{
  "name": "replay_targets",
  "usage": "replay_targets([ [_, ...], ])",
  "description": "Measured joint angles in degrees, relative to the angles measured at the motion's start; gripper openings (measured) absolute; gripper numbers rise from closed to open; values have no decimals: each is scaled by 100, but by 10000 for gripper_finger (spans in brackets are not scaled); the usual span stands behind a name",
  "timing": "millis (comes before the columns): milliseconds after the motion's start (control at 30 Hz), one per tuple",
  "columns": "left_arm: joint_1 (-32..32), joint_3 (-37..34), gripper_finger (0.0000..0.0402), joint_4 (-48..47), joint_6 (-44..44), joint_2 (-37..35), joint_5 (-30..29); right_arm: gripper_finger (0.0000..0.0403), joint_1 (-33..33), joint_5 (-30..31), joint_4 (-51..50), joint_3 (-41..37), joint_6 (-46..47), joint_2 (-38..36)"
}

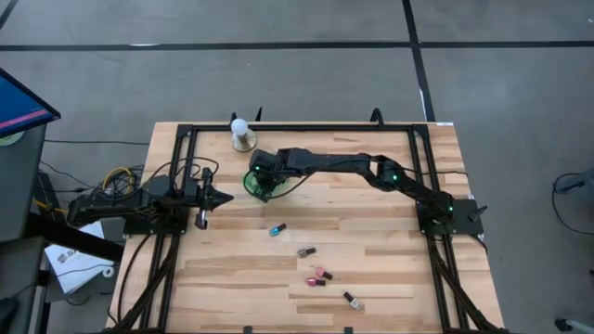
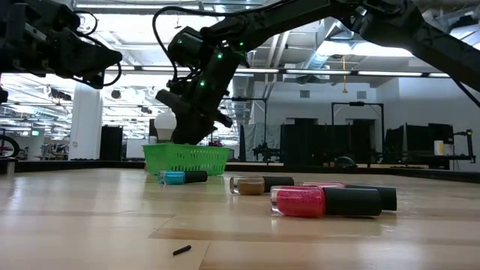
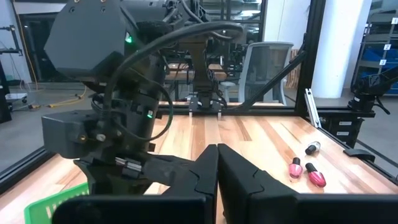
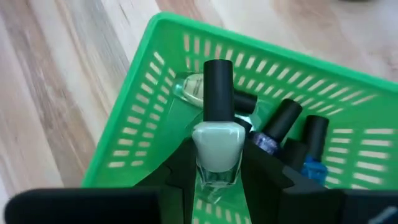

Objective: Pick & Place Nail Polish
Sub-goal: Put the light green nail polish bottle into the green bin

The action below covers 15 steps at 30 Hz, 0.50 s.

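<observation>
From above, the right arm covers most of the green mesh basket [image 1: 252, 185], so its contents and the right pincer [image 1: 264, 181] are hidden there. The right wrist view shows them: the right pincer [image 4: 217, 163] is clamped on a pale green nail polish bottle [image 4: 217, 144] with a black cap, held over the basket [image 4: 149, 99]. At least four more bottles lie inside, overlapping and partly cut off, so the exact count is unclear; one has a blue body [image 4: 311, 169].

Five bottles lie loose on the wooden surface [image 1: 371, 278]: a teal one [image 1: 277, 229] nearest the basket, a brown one [image 1: 306, 251], two pink ones [image 1: 320, 276] touching each other, and one [image 1: 353, 300] near the front edge whose colour is hard to tell. At surface height only four show clearly, the pink pair overlapping [image 2: 300, 201].

The left pincer [image 1: 223, 197] waits at the left side, fingers pressed together and empty. One white ball on a round base [image 1: 241, 135] stands behind the basket
</observation>
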Motion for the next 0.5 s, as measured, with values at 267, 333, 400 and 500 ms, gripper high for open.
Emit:
replay_targets([
  [267, 0, 0, 2, 0, 0, 0, 0, 86, 73, 230, 4, 0, 10, 1],
  [333, 0, 0, 2, 0, 0, 0, 0, 86, 91, 403, 16, 0, -6, -1],
  [400, 0, 0, 2, 0, 0, 0, 0, 86, 85, 429, 23, 0, -29, 0],
  [500, 0, 0, 2, 0, 0, 0, 0, 88, 82, 437, -37, -6, 35, -1],
])
